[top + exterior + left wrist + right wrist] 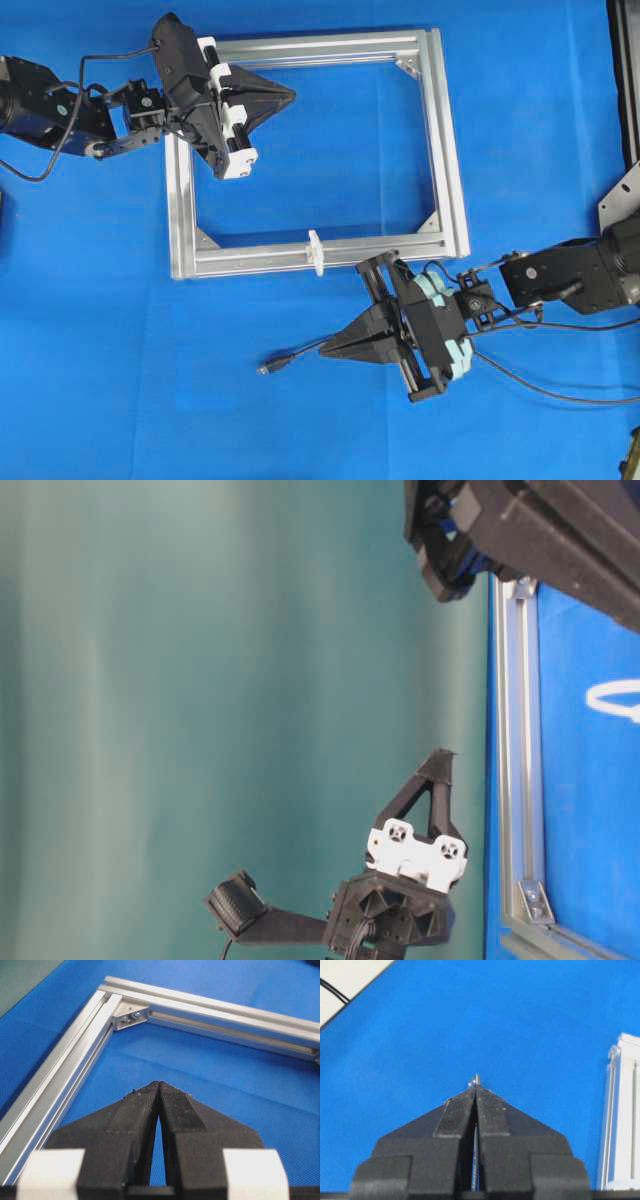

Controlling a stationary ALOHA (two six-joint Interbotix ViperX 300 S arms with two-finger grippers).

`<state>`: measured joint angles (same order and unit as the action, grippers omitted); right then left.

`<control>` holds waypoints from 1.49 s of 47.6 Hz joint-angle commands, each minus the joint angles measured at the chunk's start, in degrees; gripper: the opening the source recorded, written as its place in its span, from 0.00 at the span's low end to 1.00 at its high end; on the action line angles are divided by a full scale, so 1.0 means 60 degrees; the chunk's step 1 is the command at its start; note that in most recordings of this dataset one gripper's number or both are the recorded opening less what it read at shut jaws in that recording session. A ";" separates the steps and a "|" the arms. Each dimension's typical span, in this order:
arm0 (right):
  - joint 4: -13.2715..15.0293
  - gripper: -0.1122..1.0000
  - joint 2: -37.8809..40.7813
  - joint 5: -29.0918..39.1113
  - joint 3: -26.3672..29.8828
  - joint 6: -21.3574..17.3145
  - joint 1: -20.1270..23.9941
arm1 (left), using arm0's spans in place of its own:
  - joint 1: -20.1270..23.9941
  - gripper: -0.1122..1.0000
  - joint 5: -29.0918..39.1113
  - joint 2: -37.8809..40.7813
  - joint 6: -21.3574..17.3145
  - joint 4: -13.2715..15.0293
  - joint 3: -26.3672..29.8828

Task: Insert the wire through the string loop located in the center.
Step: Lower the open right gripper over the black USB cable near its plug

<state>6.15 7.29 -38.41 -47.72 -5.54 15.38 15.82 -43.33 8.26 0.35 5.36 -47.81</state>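
Only the overhead view takes in everything at once: the silver frame [450, 150] on the blue cloth [100, 330], the small white string loop [315, 252] standing on the middle of the frame's lower rail, and the wire [295, 355] lying on the cloth at lower centre, below the frame. Its plug tip points left, and the cable runs right under the right gripper [325, 349], whose jaws are clamped together above it. The right wrist view shows the shut fingers over the wire up close: the pads [455, 1115] meet, with a thin sliver of wire [477, 1080] poking out past their tip, and the frame's edge [620, 1110] sits at the right side. The loop is not seen there.

The left gripper [290, 95] sits at the upper left, over the inside of the frame near its top rail, pointing right. In the left wrist view its fingers [135, 1115] are pressed shut on nothing, with a frame corner bracket [131, 1016] ahead.

The table-level view is turned sideways; it cuts off the right arm at the top edge and shows the left gripper [440, 758] from behind. The loop is plain at the right edge there, but the wire is hard to make out.
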 commanded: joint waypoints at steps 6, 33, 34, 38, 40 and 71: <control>-0.0044 0.28 -0.0146 0.0088 0.0264 -0.0015 -0.0029 | -0.0015 0.10 -0.0059 -0.0264 -0.0015 -0.0044 0.0161; -0.0264 0.83 0.0762 0.0703 0.0659 -0.0029 -0.0088 | 0.0029 0.10 -0.0044 -0.0249 -0.0088 -0.0044 0.0190; -0.0278 0.83 0.0820 0.0703 0.0674 -0.0029 -0.0088 | 0.0029 0.10 -0.0059 -0.0249 -0.0103 -0.0044 0.0190; -0.0337 0.83 0.1172 0.0674 0.0806 -0.0029 -0.0103 | 0.0044 0.10 -0.0059 -0.0249 -0.0103 -0.0044 0.0176; -0.0352 0.83 0.1304 0.0674 0.0879 -0.0044 -0.0103 | 0.0044 0.10 -0.0059 -0.0249 -0.0117 -0.0044 0.0176; -0.0366 0.79 0.2095 0.0630 0.1304 -0.0044 -0.0103 | 0.0059 0.10 -0.0059 -0.0264 -0.0117 -0.0044 0.0146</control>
<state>4.13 20.74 -34.10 -40.78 -5.89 14.85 16.00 -43.33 8.26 -0.26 5.27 -47.72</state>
